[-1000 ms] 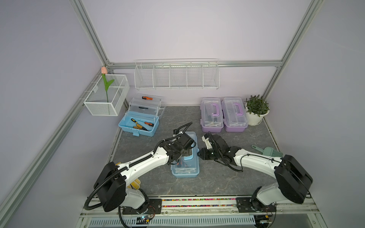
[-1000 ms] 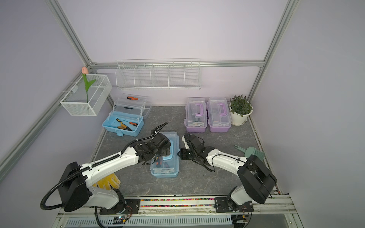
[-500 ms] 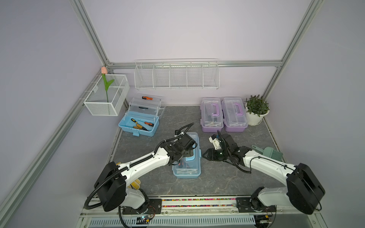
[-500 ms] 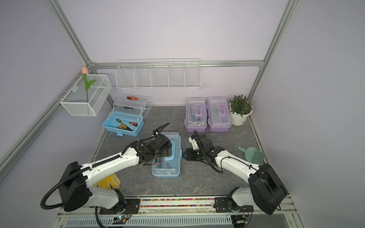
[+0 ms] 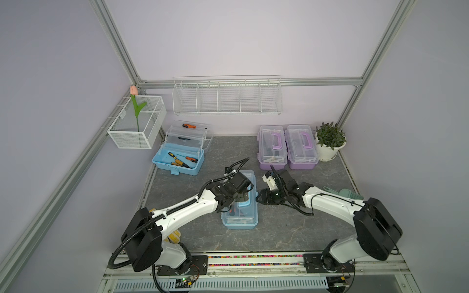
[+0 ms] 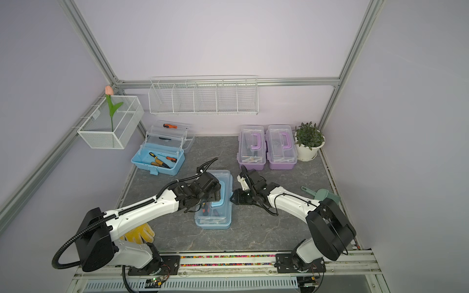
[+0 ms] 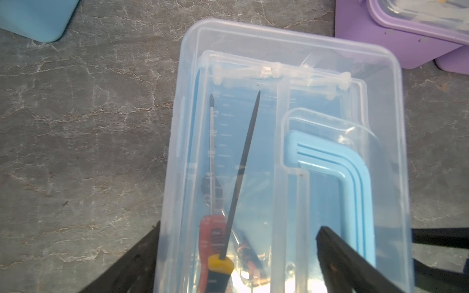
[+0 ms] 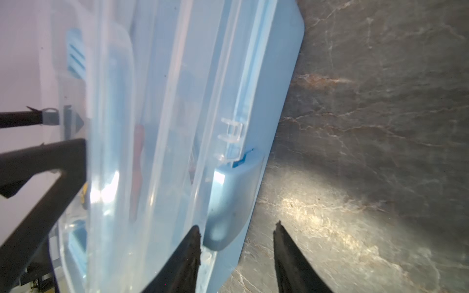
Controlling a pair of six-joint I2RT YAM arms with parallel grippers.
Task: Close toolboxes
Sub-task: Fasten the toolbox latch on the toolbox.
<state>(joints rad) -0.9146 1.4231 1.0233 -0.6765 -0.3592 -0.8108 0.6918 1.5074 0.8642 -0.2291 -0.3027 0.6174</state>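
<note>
A light blue toolbox (image 5: 241, 220) with its clear lid down sits mid-table, with tools visible inside it (image 7: 304, 88). My left gripper (image 5: 242, 199) hovers open over its lid; in the left wrist view the gripper (image 7: 238, 253) has one finger outside the box's edge and the other near the blue handle (image 7: 342, 165). My right gripper (image 5: 258, 198) is at the box's right side. It is open (image 8: 237, 228) beside the blue latch (image 8: 228, 192) and holds nothing. Another light blue toolbox (image 5: 179, 157) stands open at back left. Two purple toolboxes (image 5: 272, 147) (image 5: 300, 147) sit lid down at back right.
A potted plant (image 5: 330, 142) stands beside the purple boxes. A green brush and dustpan (image 5: 342, 194) lie by the right edge, and yellow gloves (image 6: 138, 233) near the left arm's base. White wire baskets hang on the back wall (image 5: 227, 101) and left rail (image 5: 137, 124).
My right gripper's jaws have opened from nearly shut. The right gripper drew back to the right, then returned to the box's side. The left arm has hardly moved.
</note>
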